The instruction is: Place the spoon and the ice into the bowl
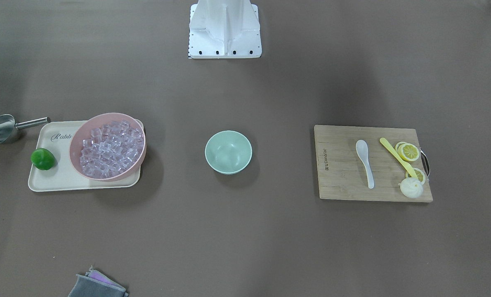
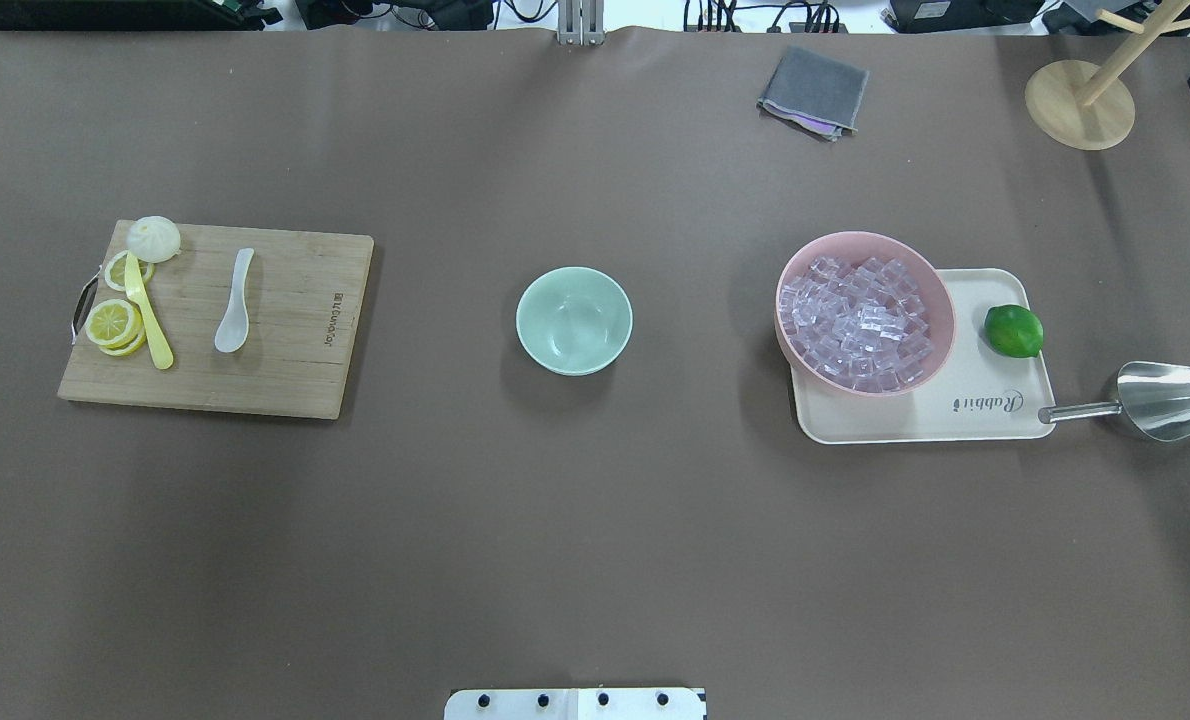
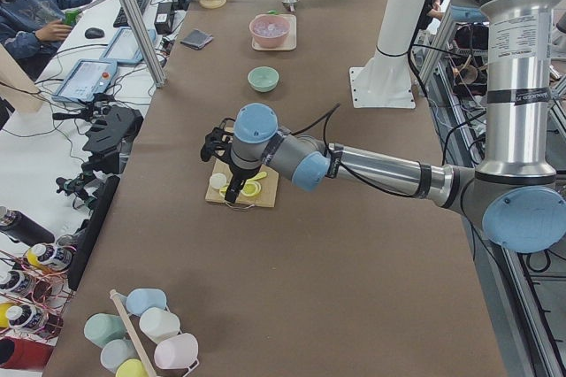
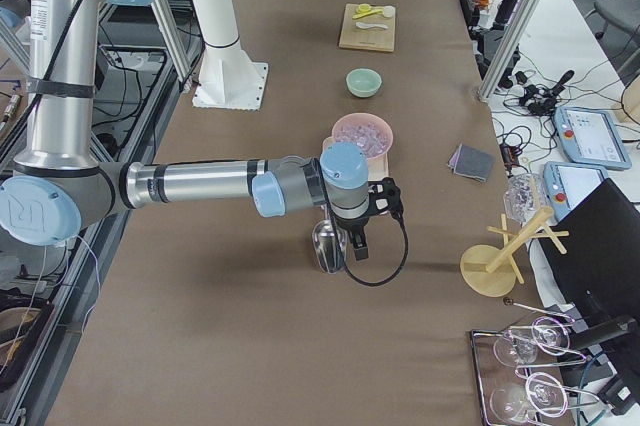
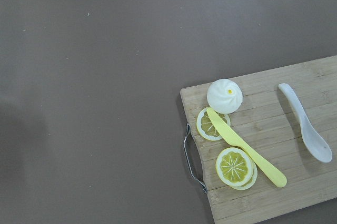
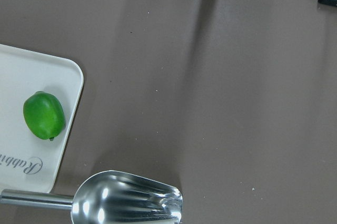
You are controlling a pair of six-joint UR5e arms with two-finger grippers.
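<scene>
The white spoon [image 1: 365,163] [image 2: 234,315] [image 5: 308,132] lies on the wooden cutting board [image 2: 285,370]. The mint-green bowl [image 1: 228,151] [image 2: 574,320] stands empty at the table's middle. The ice [image 1: 110,148] [image 2: 860,325] fills a pink bowl [image 2: 940,300] on a cream tray [image 2: 955,420]. My left gripper [image 3: 232,189] hangs above the board's outer end, apart from the spoon. My right gripper [image 4: 358,249] hangs above the metal scoop [image 2: 1160,400]. Both show only in the side views, and both are wide open.
A yellow utensil [image 2: 150,315], lemon slices [image 2: 115,323] and a white bun [image 2: 154,238] share the board. A lime [image 2: 1013,331] lies on the tray. A grey cloth [image 2: 813,90] and a wooden stand [image 2: 1080,105] are at the far edge.
</scene>
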